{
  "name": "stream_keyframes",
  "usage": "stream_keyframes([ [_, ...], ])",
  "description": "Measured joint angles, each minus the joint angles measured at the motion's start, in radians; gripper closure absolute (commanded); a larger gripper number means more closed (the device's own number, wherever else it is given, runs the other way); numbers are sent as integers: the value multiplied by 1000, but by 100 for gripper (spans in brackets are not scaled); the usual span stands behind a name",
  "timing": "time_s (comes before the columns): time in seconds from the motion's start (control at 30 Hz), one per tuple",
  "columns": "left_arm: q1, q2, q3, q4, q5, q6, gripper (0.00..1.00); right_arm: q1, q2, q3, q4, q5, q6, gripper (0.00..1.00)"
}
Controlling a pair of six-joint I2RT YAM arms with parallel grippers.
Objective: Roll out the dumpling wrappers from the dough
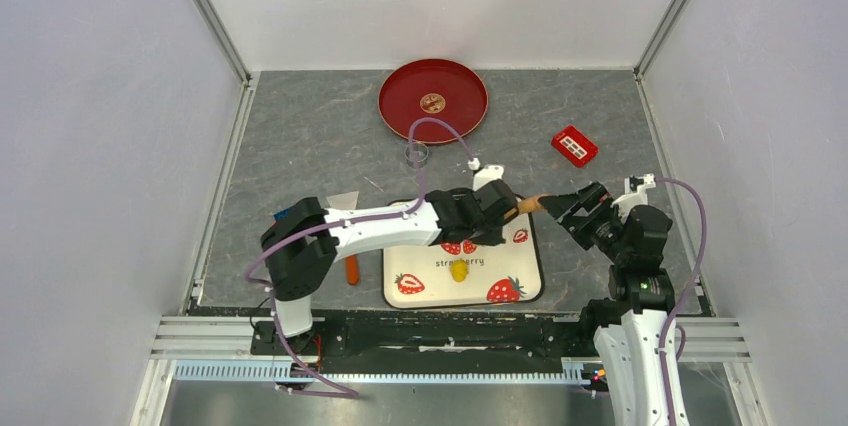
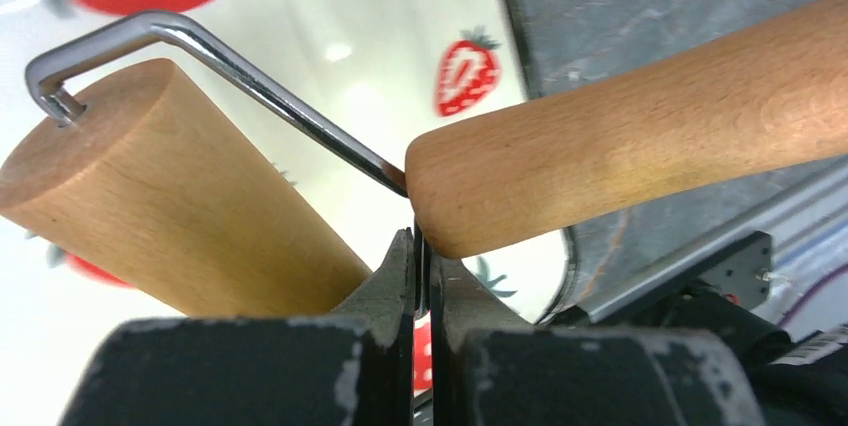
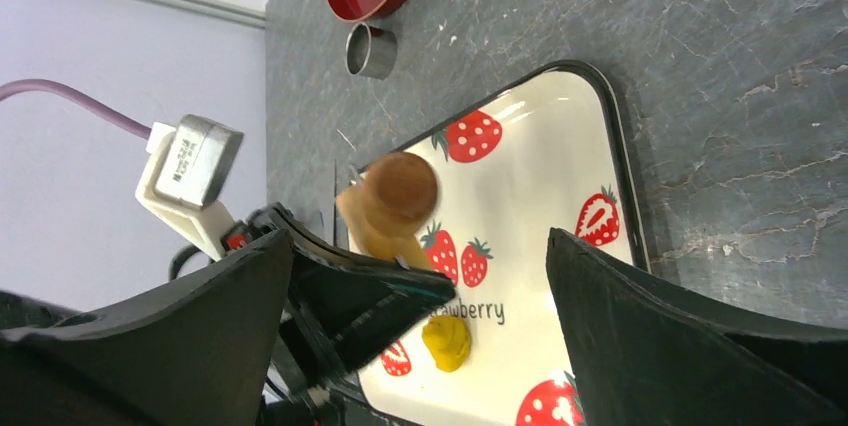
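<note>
A lump of yellow dough (image 1: 459, 269) lies on the strawberry tray (image 1: 530, 281); it also shows in the right wrist view (image 3: 447, 343). The red plate (image 1: 400, 111) is empty. My left gripper (image 1: 500, 208) reaches over the tray and is shut (image 2: 422, 246) on the metal rod of a wooden rolling pin, between its roller (image 2: 170, 196) and its handle (image 2: 640, 136). The handle (image 1: 530, 204) points right. My right gripper (image 1: 568, 208) is open, just beyond the handle's end (image 3: 400, 186), its fingers (image 3: 680, 336) spread wide.
A metal ring cutter (image 1: 417, 154) stands between plate and tray. A red block (image 1: 574, 145) lies at the right. An orange stick (image 1: 352, 269) lies left of the tray, by the left arm. White walls enclose the table on three sides.
</note>
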Motion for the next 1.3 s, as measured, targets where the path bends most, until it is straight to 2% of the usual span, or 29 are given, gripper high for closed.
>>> stream_keyframes([
  [0.13,51,-88,-82,-47,-2,0,98,0,26,0,-10,-37,-71,2],
  [0.43,143,-389,-300,-200,20,44,98,0,124,16,-109,-145,-296,2],
  [0.57,145,-498,-404,-254,89,46,98,0,129,14,-117,-196,-331,2],
  [0.77,145,-579,-533,-298,201,45,98,29,137,-3,-96,-271,-355,2],
  [0.93,134,-628,-599,-321,256,45,98,95,172,-29,-65,-288,-358,2],
  [1.3,86,-648,-655,-326,279,44,98,377,266,-74,115,-182,-231,3],
])
